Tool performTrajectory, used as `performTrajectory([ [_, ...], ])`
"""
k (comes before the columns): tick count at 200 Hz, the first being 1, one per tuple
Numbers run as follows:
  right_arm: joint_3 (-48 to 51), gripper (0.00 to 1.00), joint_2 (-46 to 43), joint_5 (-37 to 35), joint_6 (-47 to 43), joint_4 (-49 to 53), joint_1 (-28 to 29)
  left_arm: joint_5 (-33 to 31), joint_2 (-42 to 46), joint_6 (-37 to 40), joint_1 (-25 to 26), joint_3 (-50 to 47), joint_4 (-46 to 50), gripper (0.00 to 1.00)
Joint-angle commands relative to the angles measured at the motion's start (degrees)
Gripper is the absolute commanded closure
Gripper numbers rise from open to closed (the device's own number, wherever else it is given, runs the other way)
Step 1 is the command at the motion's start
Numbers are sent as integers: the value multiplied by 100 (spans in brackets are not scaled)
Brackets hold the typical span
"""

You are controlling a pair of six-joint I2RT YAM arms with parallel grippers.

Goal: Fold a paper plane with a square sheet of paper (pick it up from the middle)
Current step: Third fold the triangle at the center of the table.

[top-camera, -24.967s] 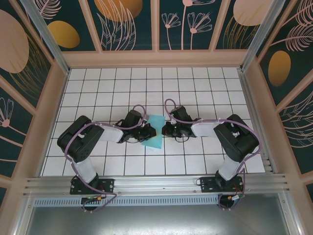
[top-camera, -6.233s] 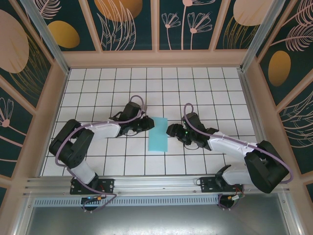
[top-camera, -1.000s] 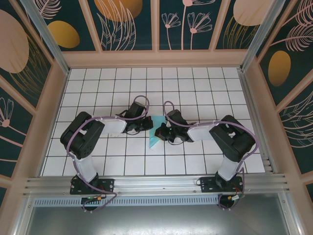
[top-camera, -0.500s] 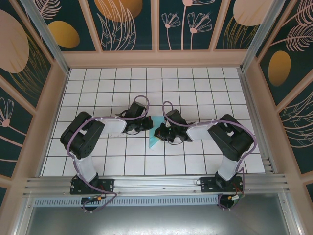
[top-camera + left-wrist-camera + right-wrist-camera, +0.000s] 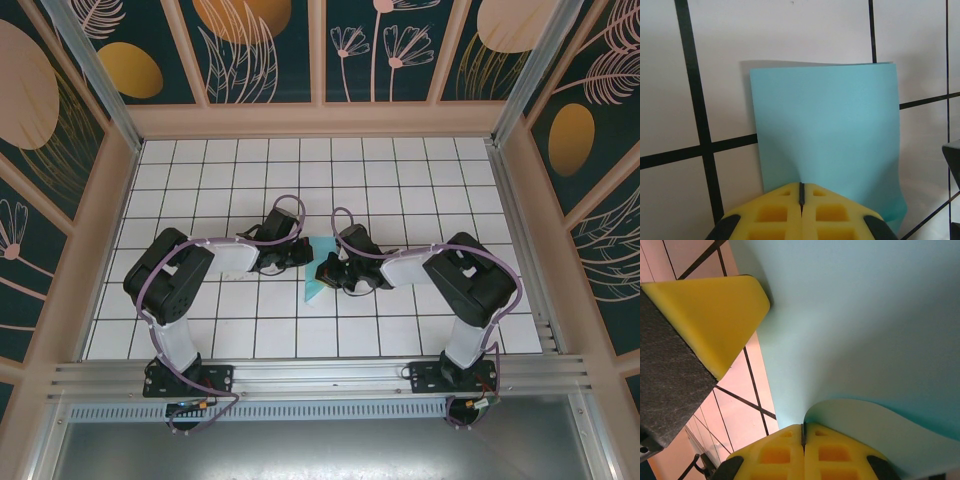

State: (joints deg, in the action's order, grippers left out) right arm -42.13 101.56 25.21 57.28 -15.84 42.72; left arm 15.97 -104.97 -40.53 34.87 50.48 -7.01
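Note:
The square sheet of paper (image 5: 312,291), light blue and folded into a narrower shape, lies mid-table between my two grippers. My left gripper (image 5: 303,256) comes at it from the left. In the left wrist view its yellow jaws (image 5: 801,186) are shut on the near edge of the paper (image 5: 825,125), where a faint crease runs into them. My right gripper (image 5: 322,272) meets it from the right. In the right wrist view that gripper (image 5: 802,427) is shut on a curled-up layer of the paper (image 5: 865,315). One of the left gripper's yellow fingers (image 5: 715,320) touches the paper's left edge.
The white gridded table (image 5: 200,170) is boxed in by wooden-framed walls at the back and both sides. An aluminium rail (image 5: 320,380) runs along the near edge, where both arm bases are bolted. The two grippers are less than one tile apart.
Six seconds ago the grippers stood apart on either side of the flat folded strip; now both are on it. Over the last second almost nothing has moved.

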Motion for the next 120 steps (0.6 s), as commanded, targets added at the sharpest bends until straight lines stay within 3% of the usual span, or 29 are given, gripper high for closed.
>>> performTrajectory([
  [1,-145,98,132,32,-172,70,25,-76,-241,81,2,-64,227,93],
  [120,-67,99,60,-6,-248,-95,35,-59,-230,62,6,-108,209,94],
])
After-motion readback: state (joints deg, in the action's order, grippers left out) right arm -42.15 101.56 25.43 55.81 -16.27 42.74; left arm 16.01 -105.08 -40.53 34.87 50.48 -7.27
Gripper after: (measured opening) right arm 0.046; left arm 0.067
